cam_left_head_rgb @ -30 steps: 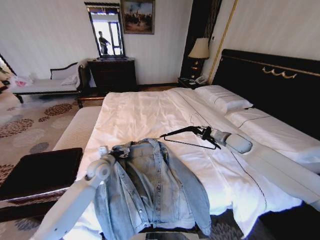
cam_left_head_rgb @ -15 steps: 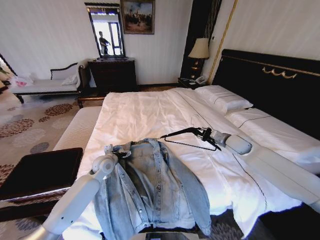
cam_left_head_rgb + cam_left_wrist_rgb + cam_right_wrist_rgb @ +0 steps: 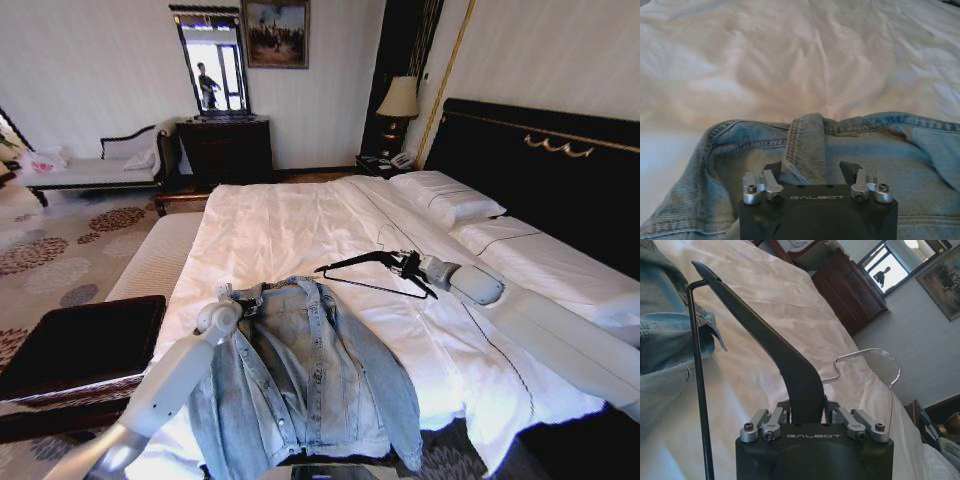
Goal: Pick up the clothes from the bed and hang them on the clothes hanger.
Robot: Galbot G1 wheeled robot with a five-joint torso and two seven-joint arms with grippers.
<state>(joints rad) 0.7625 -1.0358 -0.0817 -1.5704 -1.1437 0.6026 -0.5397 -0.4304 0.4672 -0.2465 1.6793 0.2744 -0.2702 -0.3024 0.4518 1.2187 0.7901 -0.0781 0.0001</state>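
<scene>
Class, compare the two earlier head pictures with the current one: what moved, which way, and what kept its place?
The left gripper has advanced up the bed to the denim jacket collar, its open jaws now straddling the collar fold. The right gripper keeps its grip on the black clothes hanger, which has edged slightly towards the jacket. The jacket and the bed stayed put.

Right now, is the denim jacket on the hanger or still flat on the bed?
Flat on the bed. The denim jacket lies spread on the sheet; the right gripper holds the black hanger bare, apart from it.
</scene>
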